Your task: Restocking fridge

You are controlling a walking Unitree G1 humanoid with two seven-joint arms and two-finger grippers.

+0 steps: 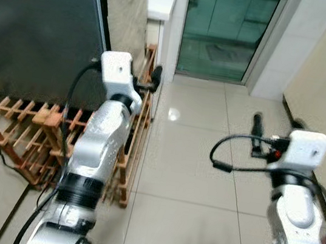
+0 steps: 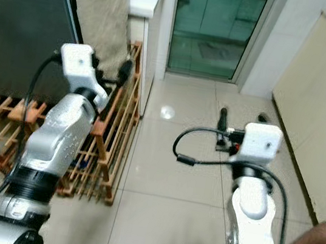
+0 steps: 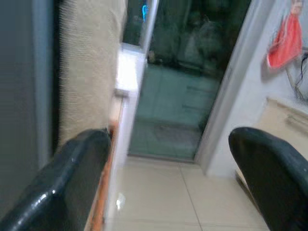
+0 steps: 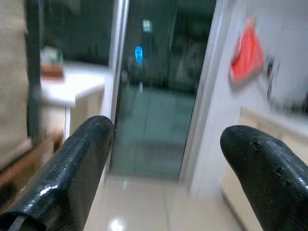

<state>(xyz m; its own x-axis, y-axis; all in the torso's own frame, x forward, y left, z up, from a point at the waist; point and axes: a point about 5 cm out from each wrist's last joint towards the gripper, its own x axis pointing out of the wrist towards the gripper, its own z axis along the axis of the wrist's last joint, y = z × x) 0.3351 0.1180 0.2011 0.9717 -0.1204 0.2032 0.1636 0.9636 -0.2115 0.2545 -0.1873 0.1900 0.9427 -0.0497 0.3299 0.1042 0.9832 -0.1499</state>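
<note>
Standing at far left, the fridge (image 1: pixel 37 17): a tall dark grey front with a glossy face, door closed, a thin pale strip running down its right edge, base sitting behind a wooden rack (image 1: pixel 24 129) of slatted rails spreading low across the floor. Hanging just right of the fridge, a beige woven cloth (image 1: pixel 127 12) covering the wall. Reaching forward beside the rack's right end, the left arm, silver and bent at the elbow, a black cable looping off its white wrist block; the left gripper (image 3: pixel 168 168) pointing ahead near the cloth, fingers spread wide apart with nothing between them, tiled floor and doorway showing through the gap. Lying ahead in the middle, pale glossy floor tiles (image 1: pixel 188 156) catching a spot of light, leading to a green-tinted glass door (image 1: pixel 226 30). Stretching forward over the bare tiles, well apart from the fridge, the right arm with a curled black cable; the right gripper (image 4: pixel 168 168) likewise gaping, empty, aimed toward the glass door. Running along the right side, a cream cabinet (image 2: pixel 319 102) with a metal handle. Showing at the bottom right corner, a person's leg (image 2: pixel 317 243) close behind the right arm.
</note>
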